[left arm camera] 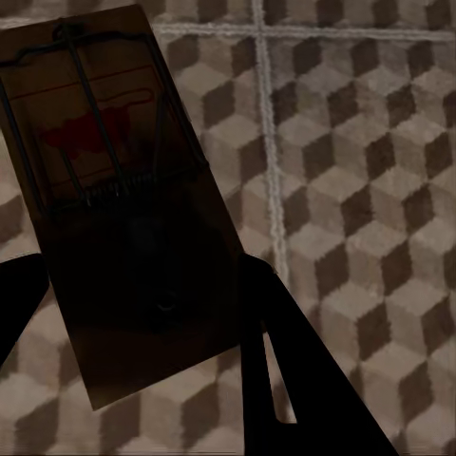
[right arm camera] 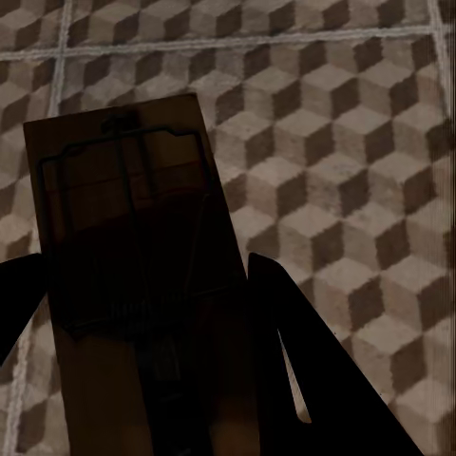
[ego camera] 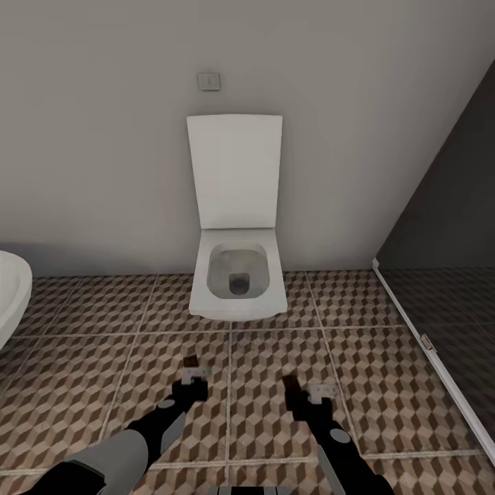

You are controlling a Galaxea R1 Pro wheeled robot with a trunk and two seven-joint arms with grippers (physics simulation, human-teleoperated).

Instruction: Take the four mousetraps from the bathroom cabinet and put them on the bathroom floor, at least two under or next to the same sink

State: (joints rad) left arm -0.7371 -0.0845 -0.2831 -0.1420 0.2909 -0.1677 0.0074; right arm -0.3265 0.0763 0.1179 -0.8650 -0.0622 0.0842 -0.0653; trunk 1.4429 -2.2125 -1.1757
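Observation:
Each of my grippers holds one mousetrap above the bathroom floor, in front of the toilet. My left gripper is shut on a dark-brown mousetrap. In the left wrist view this mousetrap sits between the dark fingers of the left gripper, wire bar and red print showing. My right gripper is shut on a second mousetrap. In the right wrist view that mousetrap lies in the right gripper. The cabinet is out of view and the sink is partly in view.
A white square toilet with its lid up stands against the grey wall straight ahead. A white rounded rim juts in at the left edge. A dark glass partition with a pale bottom rail runs along the right.

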